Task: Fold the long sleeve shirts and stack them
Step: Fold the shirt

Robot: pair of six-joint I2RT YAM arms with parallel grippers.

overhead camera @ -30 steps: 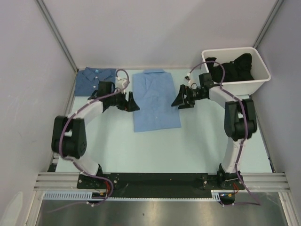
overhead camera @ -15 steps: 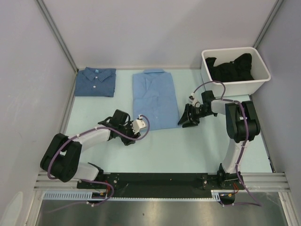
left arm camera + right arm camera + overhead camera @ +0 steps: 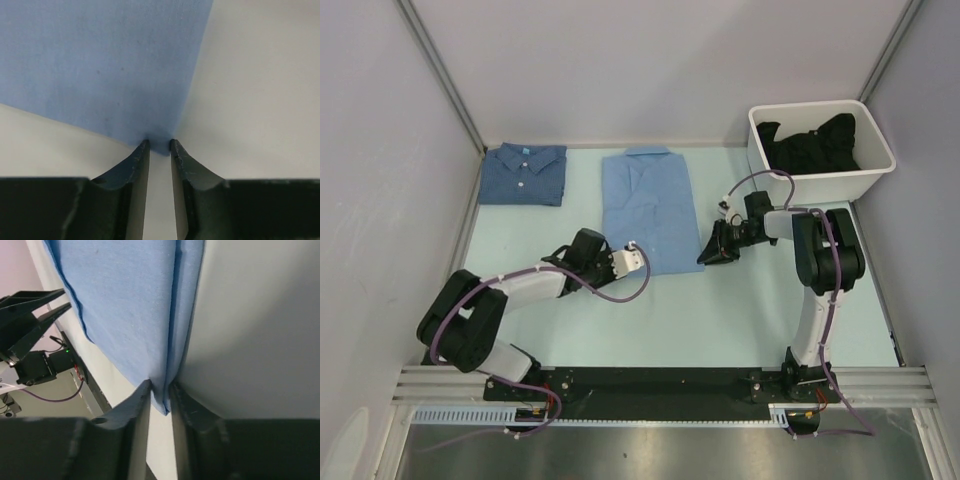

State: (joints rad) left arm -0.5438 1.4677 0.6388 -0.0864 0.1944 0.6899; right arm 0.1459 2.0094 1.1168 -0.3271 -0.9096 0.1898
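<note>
1. My left gripper (image 3: 159,145) has its two fingers drawn close together around the near-left corner of the folded light sky-blue collared cloth shirt (image 3: 645,200). The cloth tip sits between the fingertips, but I cannot tell if it is truly pinched.
2. My right gripper (image 3: 161,388) is set the same way on the near-right corner. The folded edge lies in the narrow gap, and again I cannot tell how firm the grip is.
3. This shirt lies flat mid-table, collar at the far end, on the pale table top (image 3: 740,320).
4. The folded darker denim-blue button-up shirt (image 3: 523,175) lies at the far left, apart from the first.
5. At the far right stands a white plastic bin (image 3: 830,183) holding black clothing (image 3: 810,140).
</note>
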